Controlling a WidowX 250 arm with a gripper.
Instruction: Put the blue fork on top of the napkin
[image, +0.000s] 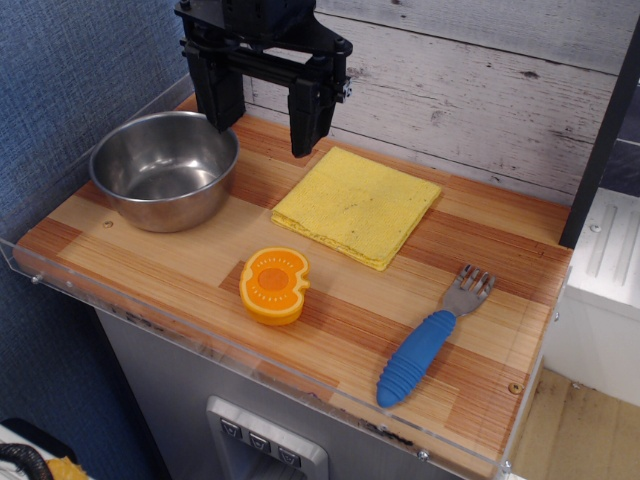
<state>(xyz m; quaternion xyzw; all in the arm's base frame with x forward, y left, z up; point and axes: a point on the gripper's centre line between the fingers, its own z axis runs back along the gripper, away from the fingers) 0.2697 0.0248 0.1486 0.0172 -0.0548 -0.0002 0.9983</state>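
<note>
The blue fork (428, 342) lies flat on the wooden table near the front right, its ribbed blue handle toward the front edge and its silver tines pointing to the back right. The yellow square napkin (357, 205) lies flat at the middle back of the table, nothing on it. My black gripper (265, 125) hangs at the back left, above the table between the bowl and the napkin's left corner. Its two fingers are spread wide and hold nothing. It is far from the fork.
A steel bowl (165, 170) stands at the back left, right beside my left finger. An orange toy fruit half (274, 285) lies at the front middle. A clear plastic rim (250, 365) runs along the table's front edge. A white board wall stands behind.
</note>
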